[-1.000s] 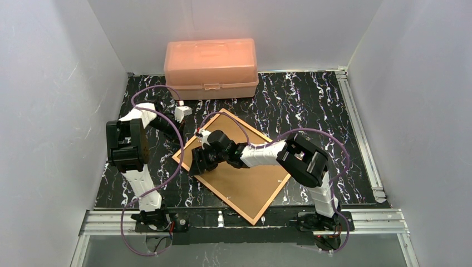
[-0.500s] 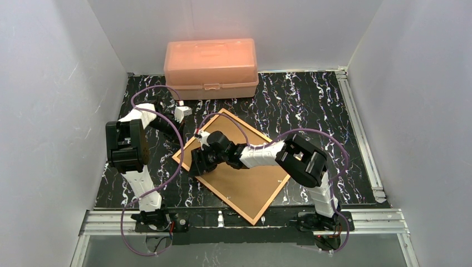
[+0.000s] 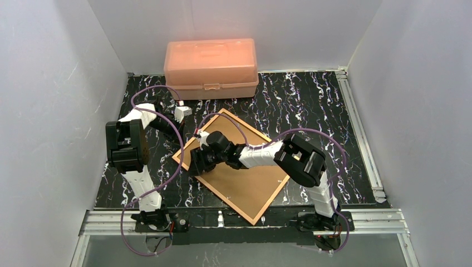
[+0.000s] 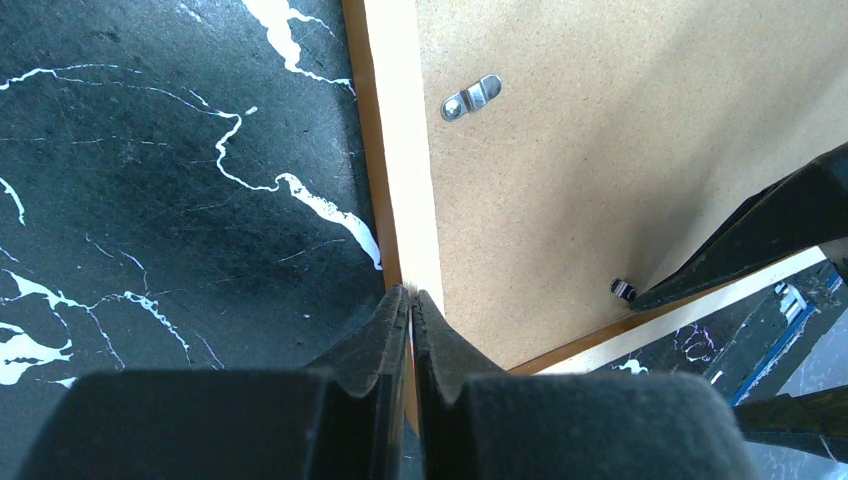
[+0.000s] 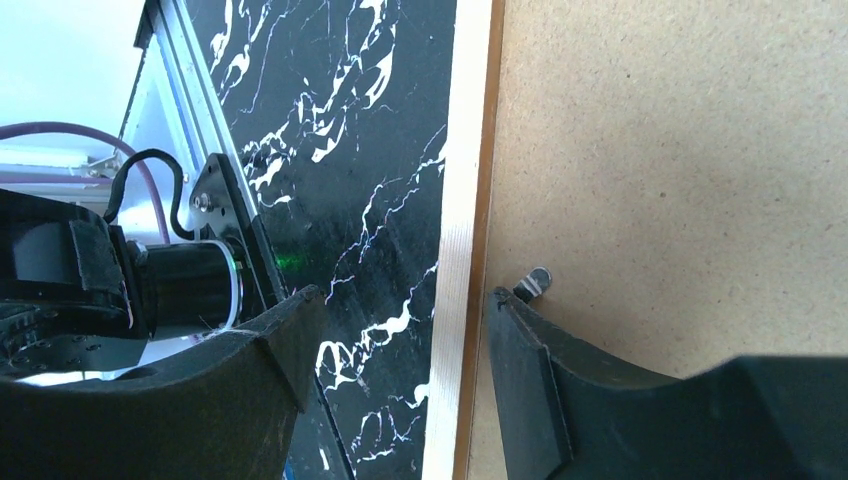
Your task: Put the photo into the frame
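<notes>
Brace the thin orange-brown wooden frame (image 4: 400,150) with your clenched left gripper (image 4: 410,296); nudge the small metal clip (image 5: 536,281) using your released right gripper (image 5: 400,300).

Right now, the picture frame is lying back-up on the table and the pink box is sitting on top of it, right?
No. The picture frame lies back-up on the table, but the pink box is not on it: the top external view shows it standing behind the frame, apart.

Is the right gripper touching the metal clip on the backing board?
Cannot tell. In the right wrist view a finger of the right gripper overlaps the metal clip, hiding any contact or gap.
</notes>
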`<state>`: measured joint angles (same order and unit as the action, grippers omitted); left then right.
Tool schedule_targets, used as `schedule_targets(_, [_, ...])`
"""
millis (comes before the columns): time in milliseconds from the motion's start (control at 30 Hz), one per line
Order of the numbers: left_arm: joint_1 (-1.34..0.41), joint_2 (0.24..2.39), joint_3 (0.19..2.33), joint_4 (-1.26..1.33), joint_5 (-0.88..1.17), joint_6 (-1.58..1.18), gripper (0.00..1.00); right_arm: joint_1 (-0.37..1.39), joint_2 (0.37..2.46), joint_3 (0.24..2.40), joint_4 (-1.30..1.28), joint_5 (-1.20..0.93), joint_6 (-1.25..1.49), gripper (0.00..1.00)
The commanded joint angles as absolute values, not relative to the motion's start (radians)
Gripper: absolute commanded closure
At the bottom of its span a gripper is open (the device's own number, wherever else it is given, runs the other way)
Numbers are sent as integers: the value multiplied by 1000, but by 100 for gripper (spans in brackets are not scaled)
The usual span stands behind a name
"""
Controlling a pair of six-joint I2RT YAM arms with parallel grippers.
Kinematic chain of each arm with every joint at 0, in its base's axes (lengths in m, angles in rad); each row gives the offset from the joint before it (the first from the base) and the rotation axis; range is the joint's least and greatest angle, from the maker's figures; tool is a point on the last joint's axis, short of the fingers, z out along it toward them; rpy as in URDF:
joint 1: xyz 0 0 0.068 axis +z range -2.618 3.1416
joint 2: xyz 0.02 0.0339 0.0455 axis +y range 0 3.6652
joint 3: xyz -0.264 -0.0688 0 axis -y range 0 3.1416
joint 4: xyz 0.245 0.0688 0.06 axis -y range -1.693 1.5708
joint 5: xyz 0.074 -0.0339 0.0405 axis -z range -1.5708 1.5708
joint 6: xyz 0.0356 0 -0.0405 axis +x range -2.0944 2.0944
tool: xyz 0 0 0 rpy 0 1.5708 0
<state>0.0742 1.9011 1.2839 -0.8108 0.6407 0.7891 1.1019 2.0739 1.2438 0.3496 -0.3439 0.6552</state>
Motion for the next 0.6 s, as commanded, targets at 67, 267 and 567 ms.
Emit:
schedule_targets(67, [56, 1857, 1260, -878, 652, 800, 97, 1107, 2106, 1288, 379, -346, 643, 32])
schedule_targets(267, [51, 1855, 1259, -880, 651, 800, 97, 1107, 2115, 1300, 388, -356, 639, 32])
schedule_targets(567, [52, 1849, 1270, -900, 634, 815, 97, 1095, 1967, 1249, 421, -353, 621, 32])
